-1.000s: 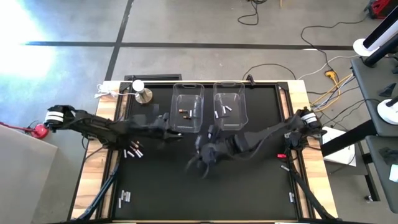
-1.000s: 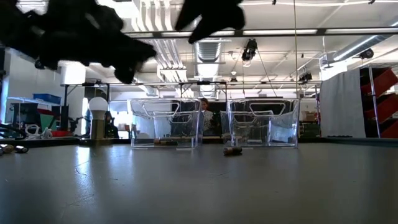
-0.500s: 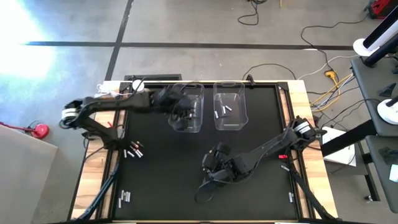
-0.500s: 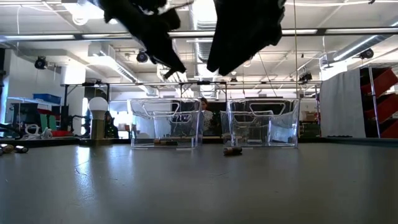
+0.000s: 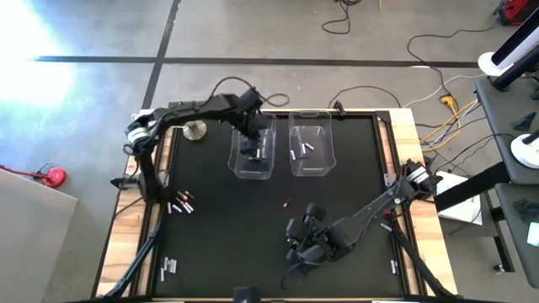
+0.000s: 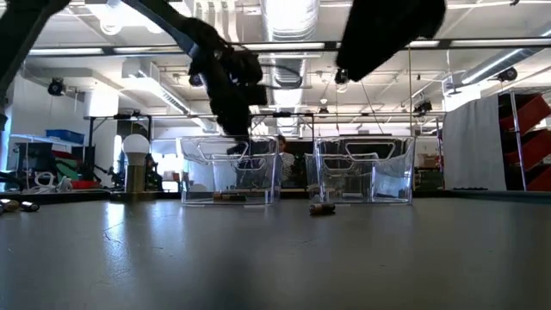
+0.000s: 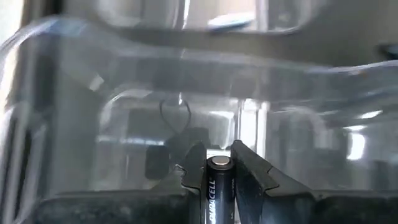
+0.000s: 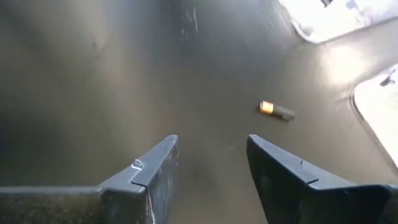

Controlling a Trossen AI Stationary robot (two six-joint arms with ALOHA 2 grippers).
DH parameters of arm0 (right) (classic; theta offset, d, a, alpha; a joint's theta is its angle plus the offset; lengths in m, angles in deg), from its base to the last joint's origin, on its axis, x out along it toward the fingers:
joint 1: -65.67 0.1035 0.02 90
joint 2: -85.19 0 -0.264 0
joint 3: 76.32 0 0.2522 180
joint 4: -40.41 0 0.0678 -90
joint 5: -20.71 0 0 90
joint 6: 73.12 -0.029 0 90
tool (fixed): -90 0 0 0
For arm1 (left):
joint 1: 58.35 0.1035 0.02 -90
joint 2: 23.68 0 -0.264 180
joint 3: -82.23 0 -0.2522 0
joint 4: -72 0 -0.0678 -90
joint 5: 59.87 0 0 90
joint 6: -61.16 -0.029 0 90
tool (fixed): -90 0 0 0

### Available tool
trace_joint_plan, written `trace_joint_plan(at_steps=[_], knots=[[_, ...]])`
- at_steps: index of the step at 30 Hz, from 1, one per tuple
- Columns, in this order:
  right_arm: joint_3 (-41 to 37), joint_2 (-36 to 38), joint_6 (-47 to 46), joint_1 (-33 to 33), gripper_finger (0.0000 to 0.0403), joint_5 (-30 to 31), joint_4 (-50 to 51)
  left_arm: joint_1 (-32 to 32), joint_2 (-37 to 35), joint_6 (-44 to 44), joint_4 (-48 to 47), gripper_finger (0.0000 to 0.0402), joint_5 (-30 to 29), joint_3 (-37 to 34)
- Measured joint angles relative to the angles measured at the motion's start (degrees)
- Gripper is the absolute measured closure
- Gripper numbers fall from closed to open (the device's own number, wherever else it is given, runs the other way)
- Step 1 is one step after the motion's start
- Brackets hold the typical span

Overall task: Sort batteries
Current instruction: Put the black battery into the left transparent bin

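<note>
My left gripper hangs over the left clear bin, shut on a dark battery; in the low view it is just above the bin's rim. That bin holds dark batteries; the right bin holds white ones. My right gripper is open above the mat near the front edge. A loose dark battery with a copper end lies on its side on the mat ahead of it. My left gripper pinches the dark battery between its two fingers, on the sides of the cell. The battery lies along the fingers, its metal end showing at their tips. It hangs clear above the bin, fingers slanting down.
More batteries lie on the mat at the left, the near left and the near right. A round silver knob-like object stands at the far left by the left arm. The mat's middle is bare but for the loose dark battery.
My left gripper has swung from the mat in front of the left bin toward the far edge and down, tipping downward, and now hangs over that bin with the battery. My right gripper has moved from near the bins toward the near edge and a little down.
</note>
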Motion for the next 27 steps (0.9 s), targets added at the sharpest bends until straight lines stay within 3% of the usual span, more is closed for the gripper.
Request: trace_joint_plan(at_steps=[10, 27], knots=[[-0.2, 0.0, -2.9, 3.1, 0.0216, 7.0, 1.7, 1.6, 8.2, -3.1, -0.2, 0.0373, -6.0, 0.0], [-0.3, 0.0, 1.1, 0.8, 0.0204, 7.4, 3.2, -2.4, 9.7, -1.7, 0.7, 0.0373, -8.6, -0.7]])
